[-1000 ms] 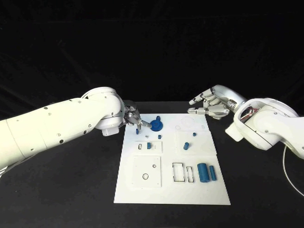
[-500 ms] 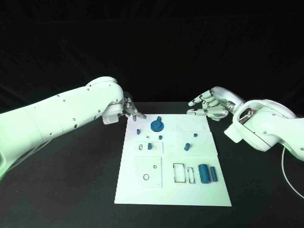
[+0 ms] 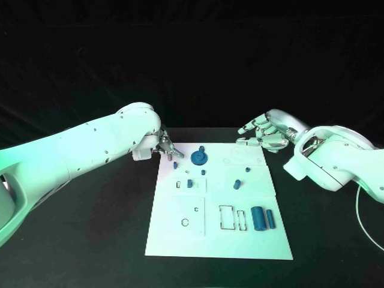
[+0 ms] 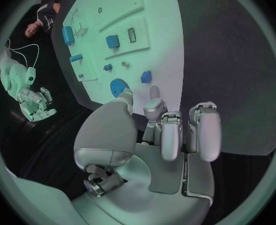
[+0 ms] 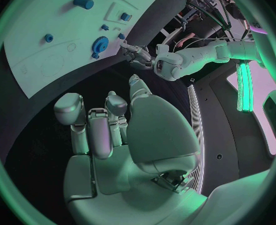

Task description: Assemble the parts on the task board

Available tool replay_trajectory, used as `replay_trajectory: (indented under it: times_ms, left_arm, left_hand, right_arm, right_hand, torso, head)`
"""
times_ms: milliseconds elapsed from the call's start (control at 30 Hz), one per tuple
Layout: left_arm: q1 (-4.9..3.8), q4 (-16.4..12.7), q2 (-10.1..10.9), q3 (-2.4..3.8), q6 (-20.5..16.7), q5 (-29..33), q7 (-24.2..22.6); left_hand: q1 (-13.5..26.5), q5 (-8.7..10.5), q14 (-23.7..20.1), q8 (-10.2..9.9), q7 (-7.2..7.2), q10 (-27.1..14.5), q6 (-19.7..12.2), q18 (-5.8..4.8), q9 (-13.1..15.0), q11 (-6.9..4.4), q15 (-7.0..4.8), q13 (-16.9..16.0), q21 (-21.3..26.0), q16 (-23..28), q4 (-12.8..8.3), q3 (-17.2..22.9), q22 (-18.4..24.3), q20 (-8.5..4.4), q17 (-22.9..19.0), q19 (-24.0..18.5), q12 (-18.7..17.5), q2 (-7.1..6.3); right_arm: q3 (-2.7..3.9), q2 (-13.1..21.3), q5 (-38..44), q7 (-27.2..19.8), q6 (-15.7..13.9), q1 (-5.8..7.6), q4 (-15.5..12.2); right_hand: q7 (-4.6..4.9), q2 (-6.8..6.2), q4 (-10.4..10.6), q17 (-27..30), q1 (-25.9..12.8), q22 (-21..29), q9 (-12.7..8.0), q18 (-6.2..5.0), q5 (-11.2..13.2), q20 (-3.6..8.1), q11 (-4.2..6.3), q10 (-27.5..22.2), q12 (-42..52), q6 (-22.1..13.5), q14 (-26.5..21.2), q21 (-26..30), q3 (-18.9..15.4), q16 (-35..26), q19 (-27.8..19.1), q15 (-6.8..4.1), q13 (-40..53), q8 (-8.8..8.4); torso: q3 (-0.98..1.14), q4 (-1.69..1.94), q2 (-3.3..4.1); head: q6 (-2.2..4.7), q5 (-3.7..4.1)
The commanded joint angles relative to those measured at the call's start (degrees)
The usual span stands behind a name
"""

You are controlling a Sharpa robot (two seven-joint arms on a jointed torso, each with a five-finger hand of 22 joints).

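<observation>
The white task board lies in the middle of the black table. A blue gear stands near its far end, with a small blue piece beside it at the left edge. A blue cylinder and a thinner blue bar lie at the near right. My left hand hovers over the board's far left corner, fingers apart and holding nothing. Its fingers point toward the gear and the small piece. My right hand hangs past the far right corner, also without anything in it.
More small blue pieces stand in the board's middle rows, and outlined slots lie beside the cylinder. In the right wrist view the board, the gear and my left hand lie beyond my right hand. Black table surrounds the board.
My left hand has drawn back a little from the gear toward the board's far left corner, and it has come down. The right hand has barely moved.
</observation>
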State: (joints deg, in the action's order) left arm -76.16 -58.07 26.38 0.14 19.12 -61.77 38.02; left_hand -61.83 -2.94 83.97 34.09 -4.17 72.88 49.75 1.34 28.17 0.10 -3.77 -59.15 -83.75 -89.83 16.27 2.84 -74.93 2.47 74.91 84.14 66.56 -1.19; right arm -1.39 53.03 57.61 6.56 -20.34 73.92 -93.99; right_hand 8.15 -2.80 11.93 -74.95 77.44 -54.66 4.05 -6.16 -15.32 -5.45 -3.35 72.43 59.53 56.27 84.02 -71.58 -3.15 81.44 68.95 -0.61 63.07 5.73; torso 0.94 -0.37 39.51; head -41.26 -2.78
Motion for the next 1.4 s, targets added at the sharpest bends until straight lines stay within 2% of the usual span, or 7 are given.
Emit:
replay_trajectory:
  times_ms: [33,500,1133,1200,1267,1333,1400]
  left_arm:
    - [0.18,0.6,-0.4,-0.10,2.8,0.6,-1.0]
    - [0.60,0.9,-0.6,-0.23,4.0,1.0,-2.0]
    - [1.06,1.6,-1.2,-0.24,2.6,1.3,-2.7]
    - [1.09,1.6,-1.3,-0.24,2.0,1.4,-2.7]
    - [1.11,1.6,-1.3,-0.24,0.9,1.7,-2.8]
    - [1.12,1.6,-1.2,-0.24,0.1,1.9,-2.9]
    - [1.13,1.6,-1.2,-0.24,-0.1,2.0,-2.9]
  left_hand:
    - [-0.6,-0.02,6.0,-0.2,-0.07,0.5,0.6,0.64,-0.1,-0.02,0.29,-0.1,0.0,-0.2,0.0,-0.3,-8.0,0.30,15.1,2.3,0.4,-0.03]
    - [-1.3,-0.02,6.0,-0.2,0.03,0.5,0.9,0.62,-0.2,-0.13,0.19,-0.1,-0.1,-0.2,-0.2,-0.6,-8.1,0.23,15.1,2.4,0.4,0.62]
    - [-6.3,-0.04,6.0,-0.1,0.32,0.6,1.8,0.59,-0.7,-0.41,-0.05,-0.1,-0.1,-0.2,-2.4,0.3,-8.3,-0.02,15.1,2.4,0.5,3.53]
    - [-7.2,-0.05,6.0,0.0,0.41,0.6,1.9,0.60,-0.6,-0.49,-0.11,-0.1,-0.1,-0.2,-3.0,0.7,-8.3,-0.07,15.1,2.4,0.5,3.95]
    - [-9.0,-0.08,6.0,0.2,0.66,0.5,1.9,0.63,-0.5,-0.71,-0.28,0.1,0.0,-0.2,-4.0,2.0,-8.3,-0.19,15.1,2.4,0.3,5.23]
    - [-12.5,-0.08,6.0,0.5,1.14,0.1,1.6,0.68,-0.3,-1.14,-0.64,0.5,0.2,-0.2,-6.3,4.9,-8.1,-0.44,15.1,2.3,-0.1,7.11]
    - [-14.6,-0.11,6.0,0.7,1.23,-0.2,1.1,0.70,0.0,-1.26,-0.81,0.8,0.3,-0.2,-8.1,7.2,-8.1,-0.67,15.1,2.2,-0.5,7.50]
  right_arm:
    - [0.01,-0.1,0.1,-0.5,0.7,-0.05,0.0]
    - [0.01,-0.3,0.1,-0.6,0.7,-0.06,0.1]
    - [0.01,-0.3,-0.2,-0.8,1.0,-0.07,0.1]
    - [0.01,-0.3,-0.2,-0.8,1.1,-0.07,0.1]
    - [0.01,-0.3,-0.2,-0.8,1.2,-0.07,0.2]
    - [0.01,-0.4,-0.2,-0.8,1.4,-0.07,0.2]
    - [0.01,-0.4,-0.2,-0.8,1.6,-0.07,0.3]
  right_hand:
    - [0.09,0.55,0.1,-0.6,0.1,0.0,0.0,-1.01,-0.4,0.07,0.07,-0.2,-0.1,-0.4,2.7,0.3,-0.3,-0.4,-0.2,-0.31,0.0,0.30]
    - [0.08,0.71,0.1,-0.4,0.2,0.2,0.0,-1.03,-0.5,0.08,0.08,-0.2,-0.2,-0.4,2.7,0.4,-0.3,-0.5,-0.3,-0.32,-0.1,0.34]
    - [0.08,0.79,0.2,-0.4,0.2,0.3,0.0,-1.05,-0.5,0.08,0.09,-0.1,-0.2,-0.4,2.7,0.5,-0.3,-0.5,-0.3,-0.33,-0.2,0.36]
    - [0.08,0.79,0.2,-0.4,0.2,0.3,0.0,-1.05,-0.5,0.08,0.09,-0.1,-0.2,-0.4,2.7,0.5,-0.3,-0.5,-0.3,-0.33,-0.2,0.36]
    - [0.08,0.79,0.2,-0.4,0.2,0.3,0.0,-1.05,-0.5,0.08,0.09,-0.1,-0.2,-0.4,2.7,0.5,-0.3,-0.5,-0.3,-0.33,-0.2,0.36]
    - [0.07,0.88,0.2,-0.1,0.3,0.6,0.0,-1.11,-0.6,0.09,0.09,-0.1,-0.2,-0.3,2.6,0.7,-0.3,-0.7,-0.5,-0.33,-0.2,0.39]
    - [0.07,0.88,0.2,-0.1,0.3,0.6,0.0,-1.12,-0.6,0.09,0.09,-0.1,-0.2,-0.3,2.6,0.7,-0.3,-0.7,-0.5,-0.33,-0.2,0.39]
  torso:
    - [0.06,-0.02,-0.06]
    - [0.08,0.05,-0.13]
    - [0.07,-0.01,-0.07]
    - [0.07,0.02,-0.07]
    - [0.09,0.04,-0.07]
    - [0.09,0.05,-0.08]
    - [0.09,0.04,-0.08]
  head:
    - [-0.15,-0.11]
    - [-0.09,0.10]
    - [-0.08,0.03]
    - [-0.10,0.07]
    - [-0.13,0.04]
    - [-0.13,0.01]
    - [-0.15,0.01]
